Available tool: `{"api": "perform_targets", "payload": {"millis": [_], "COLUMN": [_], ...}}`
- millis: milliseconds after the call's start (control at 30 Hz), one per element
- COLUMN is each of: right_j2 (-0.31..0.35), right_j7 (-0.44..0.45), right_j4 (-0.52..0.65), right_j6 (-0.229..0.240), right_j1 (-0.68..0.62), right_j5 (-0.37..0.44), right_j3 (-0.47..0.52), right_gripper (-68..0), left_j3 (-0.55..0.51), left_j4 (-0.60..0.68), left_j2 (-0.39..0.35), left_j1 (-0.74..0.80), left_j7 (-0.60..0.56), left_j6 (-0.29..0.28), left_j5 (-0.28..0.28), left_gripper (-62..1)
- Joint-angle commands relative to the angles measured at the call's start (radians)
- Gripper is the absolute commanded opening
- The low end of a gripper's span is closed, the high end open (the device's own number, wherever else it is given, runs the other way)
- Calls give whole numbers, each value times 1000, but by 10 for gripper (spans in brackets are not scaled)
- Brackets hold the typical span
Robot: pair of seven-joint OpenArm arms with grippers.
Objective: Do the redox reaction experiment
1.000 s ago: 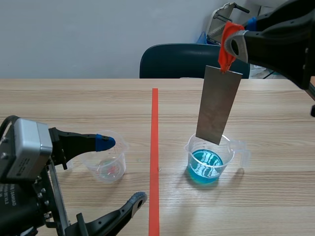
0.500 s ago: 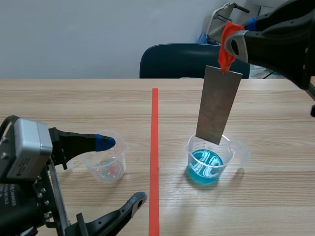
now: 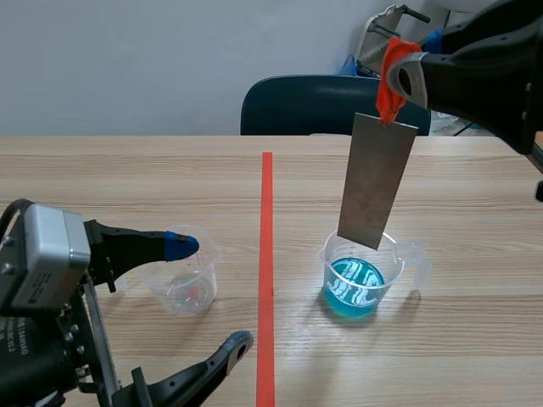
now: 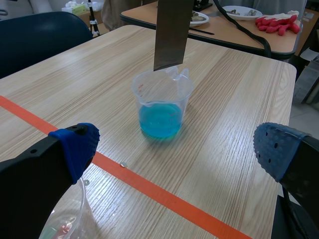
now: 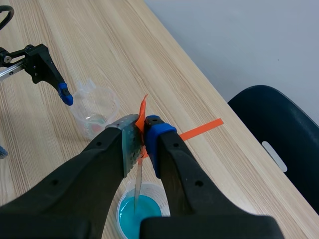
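Note:
A grey metal strip (image 3: 376, 180) with an orange tab (image 3: 392, 78) at its top hangs upright over a clear beaker of blue liquid (image 3: 355, 282), its lower end level with the rim. My right gripper (image 3: 395, 80) is shut on the strip's top; from the right wrist the strip (image 5: 137, 179) runs edge-on down toward the blue beaker (image 5: 139, 212). My left gripper (image 3: 210, 295) stands open at the near left, one finger (image 3: 180, 245) over a second clear beaker (image 3: 186, 284) holding a little pinkish residue. From the left wrist I see the blue beaker (image 4: 162, 108) ahead and the strip (image 4: 171, 31) above it.
A dark blue chair (image 3: 322, 106) stands behind the table's far edge. An orange-red tape line (image 3: 266, 254) divides the wooden table (image 3: 475, 220) down its middle. Another table with dishes and red gloves (image 4: 278, 22) shows beyond in the left wrist view.

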Motion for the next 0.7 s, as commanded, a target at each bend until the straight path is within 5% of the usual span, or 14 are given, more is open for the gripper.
{"api": "perform_targets", "payload": {"millis": [0, 667], "right_j2": [5, 5], "right_j7": [16, 16], "right_j4": [7, 7], "right_j6": [7, 7], "right_j1": [10, 10], "right_j5": [14, 14], "right_j3": [14, 14], "right_gripper": [-669, -669], "left_j3": [3, 4], "left_j4": [21, 21], "left_j2": [5, 5], "left_j1": [-3, -3], "left_j7": [-14, -6], "left_j6": [-3, -3], "left_j5": [-10, -10], "left_gripper": [14, 14]}}
